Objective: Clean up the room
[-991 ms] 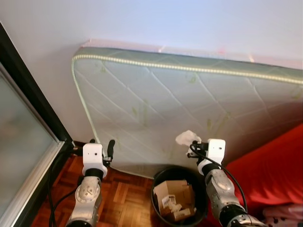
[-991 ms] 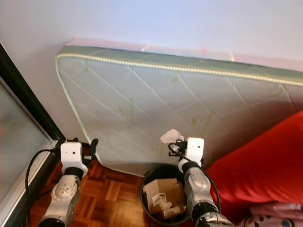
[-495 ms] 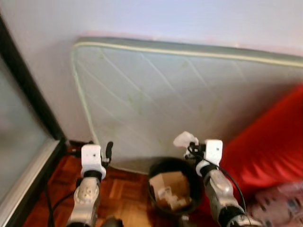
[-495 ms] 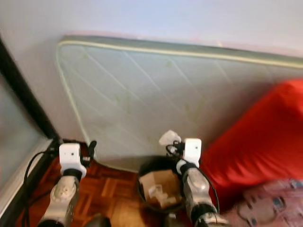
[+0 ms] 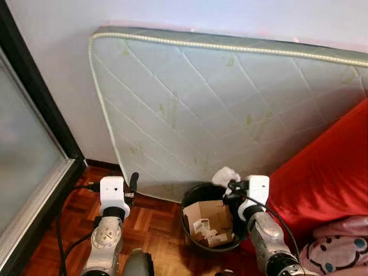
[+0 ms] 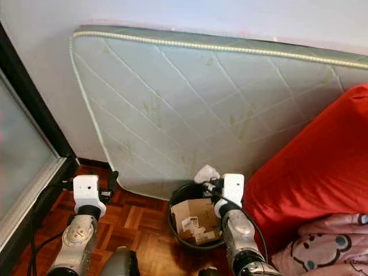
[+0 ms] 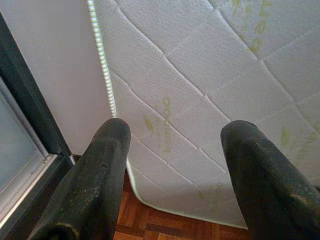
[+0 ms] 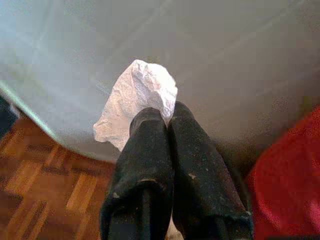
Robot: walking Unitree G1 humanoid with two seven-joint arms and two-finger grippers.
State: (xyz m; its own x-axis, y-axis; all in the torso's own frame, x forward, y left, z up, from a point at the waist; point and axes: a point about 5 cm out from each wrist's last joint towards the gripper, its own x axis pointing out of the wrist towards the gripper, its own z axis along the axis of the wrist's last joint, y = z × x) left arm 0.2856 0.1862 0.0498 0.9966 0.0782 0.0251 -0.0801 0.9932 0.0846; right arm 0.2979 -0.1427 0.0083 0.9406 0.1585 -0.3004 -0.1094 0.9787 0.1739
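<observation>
- Right gripper [image 8: 167, 117] clamped shut on crumpled white paper [image 8: 136, 102], fingers pressed together with no gap.
- Paper wad held above the far rim of the black bin [image 5: 190, 198], in front of the lower part of the mattress [image 5: 230, 109].
- Wad irregular and creased, matte white; long axis seen running obliquely across the fingertips, with most of the wad sticking out to one side of them.
- Bin round, dark and smooth-walled, standing on the parquet floor [image 5: 155, 230] between the two arms, close against the mattress.
- Inside the bin: brown cardboard box [image 5: 208, 215] and small pale scraps.
- Left gripper [image 7: 172, 150] held open, its two black fingers spread well apart, nothing between them; pointed toward the mattress corner and the wall.
- Mattress quilted in a diamond pattern, pale fabric with green leaf prints and beaded edge piping, leaned on its long side against the wall.
- Red fabric [image 5: 328, 178] draped to the right of the bin; pink printed cloth [image 5: 339, 253] below it.
- Dark-framed frosted glass door [image 5: 26, 167] at the left.
</observation>
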